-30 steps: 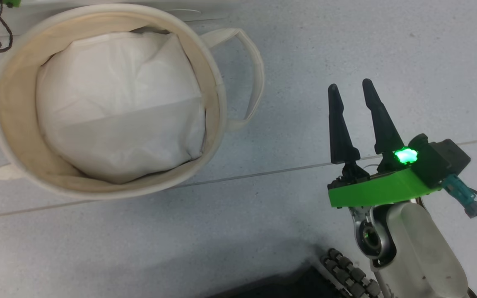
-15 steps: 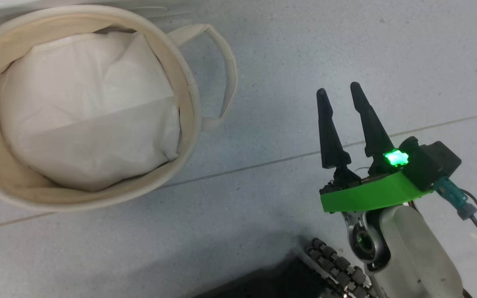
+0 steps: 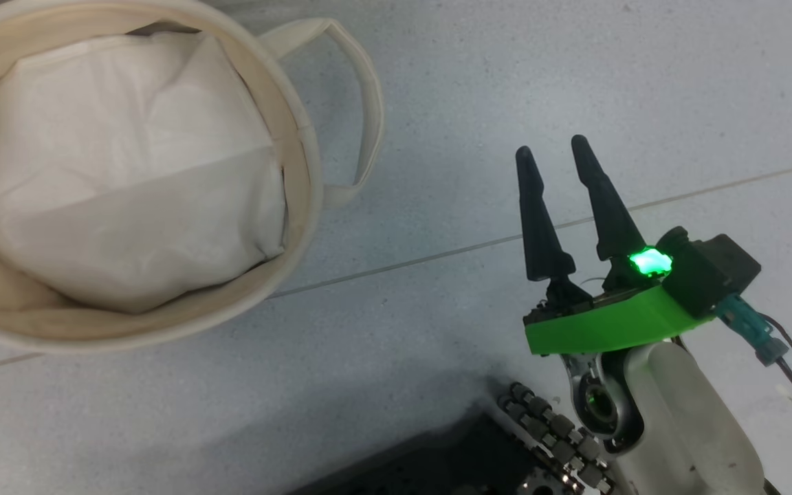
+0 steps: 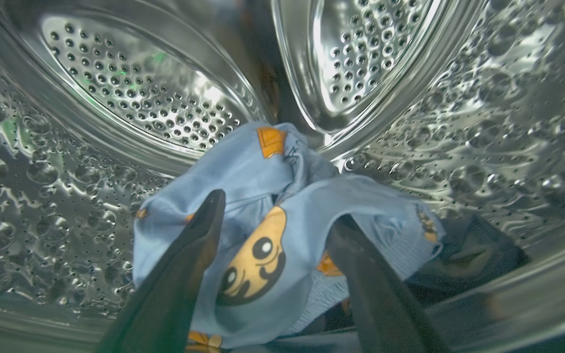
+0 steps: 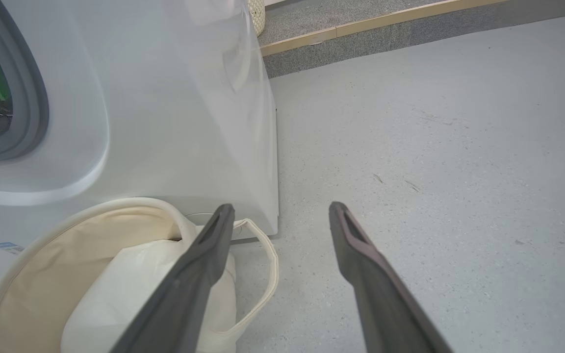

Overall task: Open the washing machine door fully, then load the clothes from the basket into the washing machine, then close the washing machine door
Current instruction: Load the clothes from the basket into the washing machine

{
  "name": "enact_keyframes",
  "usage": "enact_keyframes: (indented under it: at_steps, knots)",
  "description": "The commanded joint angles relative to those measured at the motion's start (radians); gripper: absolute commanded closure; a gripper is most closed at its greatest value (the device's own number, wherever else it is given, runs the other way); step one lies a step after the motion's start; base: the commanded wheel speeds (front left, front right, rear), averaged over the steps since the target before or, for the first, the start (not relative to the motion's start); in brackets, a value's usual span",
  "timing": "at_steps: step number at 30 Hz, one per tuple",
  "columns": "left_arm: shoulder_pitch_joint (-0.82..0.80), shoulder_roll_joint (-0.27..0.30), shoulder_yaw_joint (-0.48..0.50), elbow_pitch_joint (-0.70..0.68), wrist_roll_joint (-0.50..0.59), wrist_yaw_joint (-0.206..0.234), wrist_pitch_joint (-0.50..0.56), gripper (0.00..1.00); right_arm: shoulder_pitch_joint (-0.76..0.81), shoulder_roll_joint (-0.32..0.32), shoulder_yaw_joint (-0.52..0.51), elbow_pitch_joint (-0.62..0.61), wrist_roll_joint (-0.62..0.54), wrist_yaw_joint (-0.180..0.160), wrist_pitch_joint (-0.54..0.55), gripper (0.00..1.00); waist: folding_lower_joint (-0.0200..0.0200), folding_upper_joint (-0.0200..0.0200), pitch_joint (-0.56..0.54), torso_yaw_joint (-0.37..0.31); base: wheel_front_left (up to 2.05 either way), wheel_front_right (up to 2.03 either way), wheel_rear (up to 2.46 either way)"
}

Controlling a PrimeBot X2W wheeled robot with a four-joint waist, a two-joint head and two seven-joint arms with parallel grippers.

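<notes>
Stainless steel surrounds your left claw (image 4: 277,208). The left wrist view looks into the perforated drum (image 4: 140,98) of the washing machine (image 5: 179,98).

The clothes (image 4: 243,166) lie heaped at the centre of that frame, low in the drum. They are light-blue fabric with orange patches, and an orange cartoon face is turned toward the lens.

Your left claw has its two fingers spread wide, one at the lower left of the heap and one at the lower right. The fabric lies between and beyond them and neither finger pinches it, so the claw is open and grips nothing. Whether a finger touches the cloth cannot be told.

In the head view your right claw (image 3: 552,146) sits at the lower right of the frame on its green mount (image 3: 595,326). Its fingers point up the frame, parted and empty, over the grey floor (image 3: 506,69).

The basket (image 3: 300,137) occupies the upper left of that frame, well apart from the claw. It holds a plain white liner sheet (image 3: 114,151), and one loop handle (image 3: 368,117) faces the frame's centre.

In the right wrist view the washing machine's white cabinet stands at the upper left. The grey ring (image 5: 37,98) of its mouth is at the left edge, and a blue label (image 5: 5,246) sits low on its front. The basket stands just before the machine at the lower left of that frame.
</notes>
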Motion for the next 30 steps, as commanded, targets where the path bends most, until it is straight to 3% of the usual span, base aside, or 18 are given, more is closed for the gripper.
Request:
enact_keyframes:
  at_steps: [1, 8, 30]
  knots:
    - [-0.033, 0.022, -0.002, -0.021, -0.012, -0.003, -0.011, 0.00, 0.023, -0.002, 0.009, -0.026, 0.004, 0.000, -0.005, 0.00, 0.0000, 0.0000, -0.006, 0.007, 0.00, 0.00, 0.00]
    - [0.090, -0.030, 0.019, -0.035, -0.074, -0.047, -0.044, 0.00, 0.027, -0.002, -0.017, 0.014, -0.051, 0.000, -0.005, 0.00, 0.0000, 0.0000, -0.104, 0.075, 0.00, 0.00, 0.00]
    - [0.721, -0.132, 0.073, -0.369, -0.200, -0.124, -0.047, 0.00, 0.130, -0.002, -0.108, 0.075, -0.126, 0.000, -0.005, 0.00, 0.0000, 0.0000, -0.482, 0.220, 0.00, 0.00, 0.00]
